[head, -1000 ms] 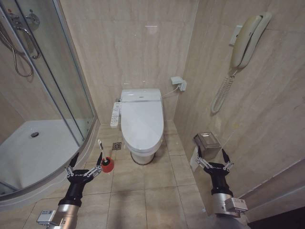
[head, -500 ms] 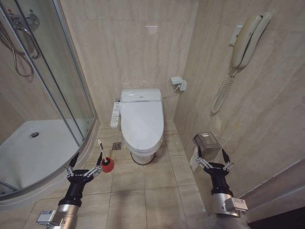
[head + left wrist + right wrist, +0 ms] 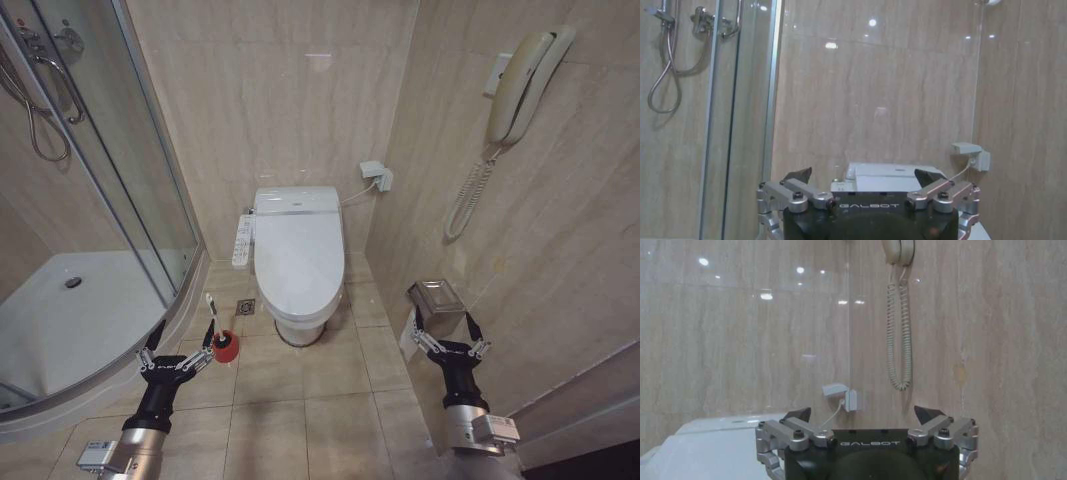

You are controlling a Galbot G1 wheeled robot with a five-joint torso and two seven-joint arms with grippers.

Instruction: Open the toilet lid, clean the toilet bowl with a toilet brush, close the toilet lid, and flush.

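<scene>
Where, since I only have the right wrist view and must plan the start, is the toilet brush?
Observer: The toilet brush stands in its red holder on the floor, on the robot's left of the toilet bowl, beside the shower tray.
Operator: Is the lid up?
Observer: No, the toilet lid lies shut over the bowl.
Operator: And the left tool?
Observer: The left tool is open and holds nothing; it hovers low on the robot's side of the brush.
</scene>
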